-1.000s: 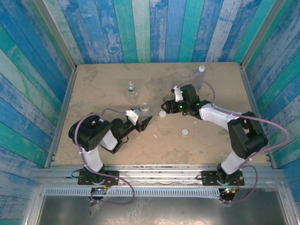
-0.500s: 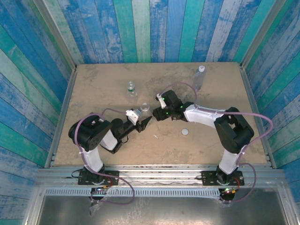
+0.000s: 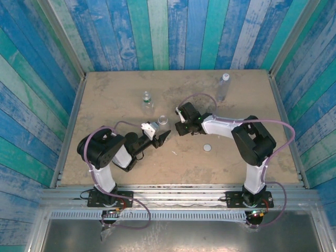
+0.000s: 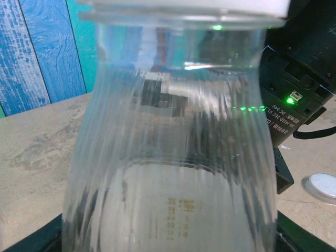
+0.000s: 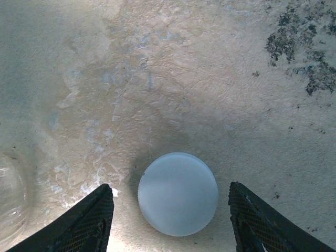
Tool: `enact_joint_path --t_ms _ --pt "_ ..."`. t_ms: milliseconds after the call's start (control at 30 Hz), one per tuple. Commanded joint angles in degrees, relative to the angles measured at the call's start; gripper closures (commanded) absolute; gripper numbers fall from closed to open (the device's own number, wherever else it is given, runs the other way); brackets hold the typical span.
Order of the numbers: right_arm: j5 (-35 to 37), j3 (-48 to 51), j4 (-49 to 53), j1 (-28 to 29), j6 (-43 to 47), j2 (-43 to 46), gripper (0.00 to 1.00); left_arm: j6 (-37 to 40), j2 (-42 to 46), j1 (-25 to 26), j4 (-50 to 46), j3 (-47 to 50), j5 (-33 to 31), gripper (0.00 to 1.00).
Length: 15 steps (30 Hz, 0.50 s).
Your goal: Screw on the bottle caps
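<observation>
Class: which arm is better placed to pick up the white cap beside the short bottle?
Right. The right end effector hangs open over the small round white plastic cap, a finger on each side, not touching. The left end effector is up against the short clear plastic bottle, likely better for steadying it.

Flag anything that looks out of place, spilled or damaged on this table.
Nothing stands out. The blue-tinted bottle, green-label bottle and short bottle stand upright. One cap lies flat between the fingers of the open right pincer, and a second cap lies loose nearby. Nothing is spilled.
</observation>
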<state>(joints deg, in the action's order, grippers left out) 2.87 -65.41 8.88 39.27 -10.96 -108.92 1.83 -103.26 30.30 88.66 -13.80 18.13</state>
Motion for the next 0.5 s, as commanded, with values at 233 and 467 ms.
enact_joint_path --t_ms 233,467 --pt "1.4 -2.5 2.7 -0.3 -0.3 -2.6 0.46 0.9 -1.3 -0.2 0.0 -0.7 1.5 0.35" --pt "1.4 -2.8 3.2 -0.4 -0.3 -2.8 0.51 1.0 -1.3 -0.2 -0.3 -0.7 1.6 0.35"
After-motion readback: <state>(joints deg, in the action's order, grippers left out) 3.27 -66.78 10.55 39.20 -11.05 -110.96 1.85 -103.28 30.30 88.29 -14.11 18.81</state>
